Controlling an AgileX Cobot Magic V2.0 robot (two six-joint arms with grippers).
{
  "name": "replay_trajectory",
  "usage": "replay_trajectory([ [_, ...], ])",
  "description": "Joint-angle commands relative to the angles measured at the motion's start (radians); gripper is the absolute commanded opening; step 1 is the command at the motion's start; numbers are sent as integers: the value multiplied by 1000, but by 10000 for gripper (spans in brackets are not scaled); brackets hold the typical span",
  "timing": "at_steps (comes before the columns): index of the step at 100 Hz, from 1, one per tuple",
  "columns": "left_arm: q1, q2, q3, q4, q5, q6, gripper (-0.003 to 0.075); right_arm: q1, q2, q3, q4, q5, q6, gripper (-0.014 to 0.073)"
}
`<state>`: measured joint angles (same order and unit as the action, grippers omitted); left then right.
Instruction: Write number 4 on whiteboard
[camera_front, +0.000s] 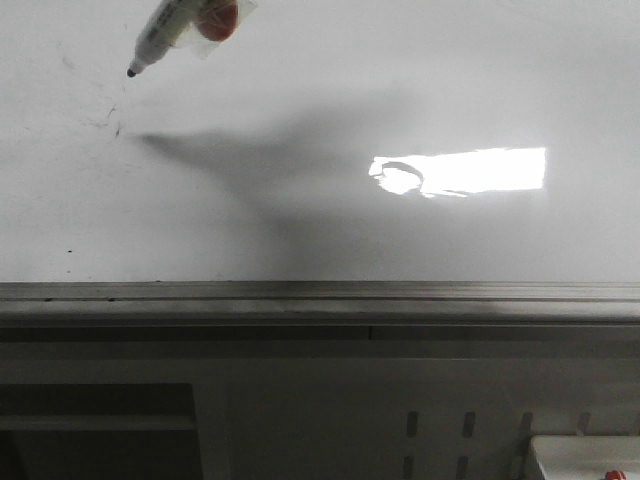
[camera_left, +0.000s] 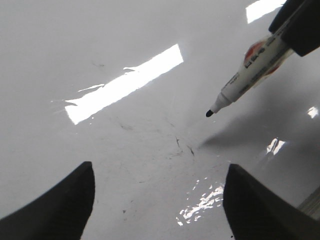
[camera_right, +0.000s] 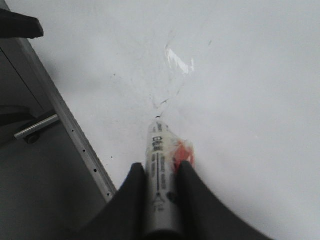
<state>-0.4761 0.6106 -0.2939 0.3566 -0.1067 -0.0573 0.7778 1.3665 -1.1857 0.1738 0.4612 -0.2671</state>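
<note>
- Right gripper (camera_right: 161, 172): fingers clamped on the marker (camera_right: 159, 165), its long axis slanting down to the tip, which hovers just off the whiteboard (camera_front: 300, 90)
- Left gripper (camera_left: 157, 200): fingers spread, empty, near the tip
- Only faint smudges (camera_left: 182, 146) beneath; no number 4 drawn yet

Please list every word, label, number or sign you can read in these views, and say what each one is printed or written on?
White marker barrel with an orange-red piece taped to its side, held in the right gripper: dark print runs along it, too blurred to read.
Glossy white whiteboard: only faint smudges and short stray strokes, no legible number.
Nothing else carries text.
</note>
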Motion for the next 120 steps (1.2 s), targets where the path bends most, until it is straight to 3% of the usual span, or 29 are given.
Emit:
replay_trajectory([
  [1, 4, -1, -27, -25, -62, -11, 491, -11, -27, -40, -29, -81, -9, -64],
  [58, 4, -1, -27, -44, -64, -11, 491, -44, 22, -46, -49, -56, -5, -64],
  [120, 4, -1, -27, -44, -64, -11, 491, -16, 17, 70, 2, -92, 10, -64],
])
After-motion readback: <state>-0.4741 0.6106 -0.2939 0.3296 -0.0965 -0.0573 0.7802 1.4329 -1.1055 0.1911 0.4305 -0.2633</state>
